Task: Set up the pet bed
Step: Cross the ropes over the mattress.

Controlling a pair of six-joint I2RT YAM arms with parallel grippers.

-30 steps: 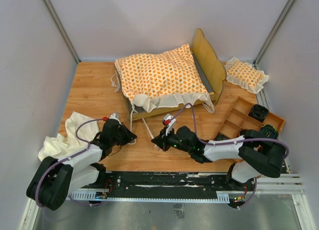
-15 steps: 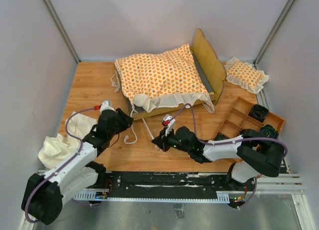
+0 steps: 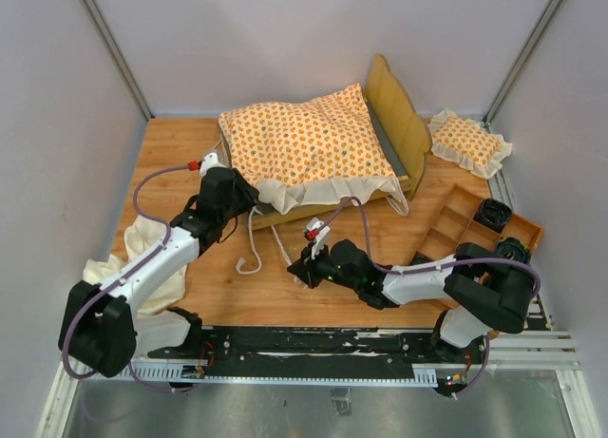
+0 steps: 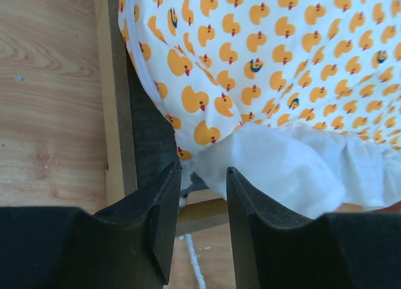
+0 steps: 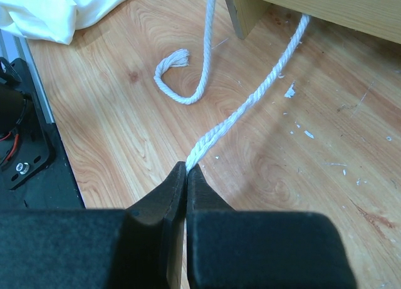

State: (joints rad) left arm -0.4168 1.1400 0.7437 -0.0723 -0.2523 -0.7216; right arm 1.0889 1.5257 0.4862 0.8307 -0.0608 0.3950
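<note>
The pet bed's light-wood frame (image 3: 401, 115) stands at the back of the table, with the duck-print cushion (image 3: 304, 142) lying on it. My left gripper (image 3: 249, 199) is open at the bed's near-left corner. In the left wrist view the left gripper (image 4: 203, 173) has the cushion's cream ruffle (image 4: 294, 167) just past its fingertips, beside the side rail (image 4: 114, 101). My right gripper (image 3: 298, 267) is low on the table in front of the bed. In the right wrist view the right gripper (image 5: 187, 167) is shut on a white tie string (image 5: 250, 101). A second tie string (image 3: 252, 243) lies loose.
A small ruffled pillow (image 3: 467, 142) lies at the back right. A wooden compartment tray (image 3: 475, 227) holds dark round parts at the right. A plain cream cloth (image 3: 142, 257) is bunched at the left edge. Grey walls close in three sides.
My left gripper has opened, let go of the loose tie string and moved from the near table up to the bed's near-left corner. The right arm has stayed put.
</note>
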